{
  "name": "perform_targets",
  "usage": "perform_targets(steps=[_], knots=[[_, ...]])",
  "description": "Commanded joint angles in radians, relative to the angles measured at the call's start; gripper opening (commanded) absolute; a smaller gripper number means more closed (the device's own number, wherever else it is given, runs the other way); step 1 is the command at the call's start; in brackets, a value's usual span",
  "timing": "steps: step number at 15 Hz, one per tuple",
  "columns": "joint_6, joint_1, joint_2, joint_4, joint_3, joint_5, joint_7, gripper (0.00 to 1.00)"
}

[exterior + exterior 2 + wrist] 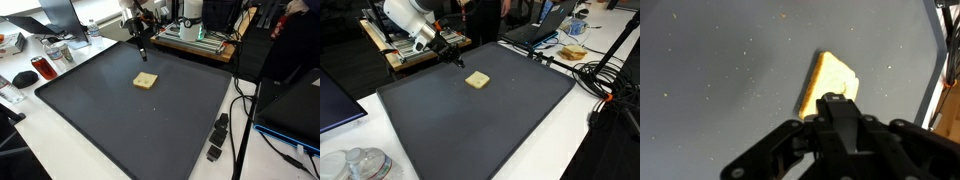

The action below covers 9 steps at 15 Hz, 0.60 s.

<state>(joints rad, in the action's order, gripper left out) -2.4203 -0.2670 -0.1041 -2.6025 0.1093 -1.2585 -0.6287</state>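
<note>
- gripper (838,100): the fingers look mostly closed with nothing between them. It is empty and tip-down, and hangs above the worktop (100,125) without touching it.
- bread slice (826,72): this is the thing nearest the gripper. In the wrist view it sits just past the fingertips, up-frame, and the fingers cover its near edge.
- Key relation: in both exterior views the gripper (144,52) is on the far-edge side of the bread slice (146,81) and raised above it. They are near each other but clearly apart, so the gripper is offset rather than centred over the slice.
- Slice pose: it lies flat on the dark worktop and is roughly square, with no real long axis. In the wrist view it looks stretched from lower left to upper right, which is likely just the camera angle.
- Only one arm is present, so there is no nearer or farther arm to choose between.
- Beyond the slice: a black cable block (217,137) lies well apart from it on the white border. A dark red can (42,68) is also well apart, off the opposite side.
</note>
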Motion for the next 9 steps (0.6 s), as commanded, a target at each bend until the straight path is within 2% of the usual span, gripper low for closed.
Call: perform_targets(steps=[1,5,9], knots=[[-0.044,0.045,0.057,-0.05,0.02,-0.088,0.094,0.06],[-0.119,0.075,0.065,-0.054,0.018,-0.147,0.167,0.06],[-0.183,0.1,0.053,-0.038,0.019,-0.024,0.2,0.05]])
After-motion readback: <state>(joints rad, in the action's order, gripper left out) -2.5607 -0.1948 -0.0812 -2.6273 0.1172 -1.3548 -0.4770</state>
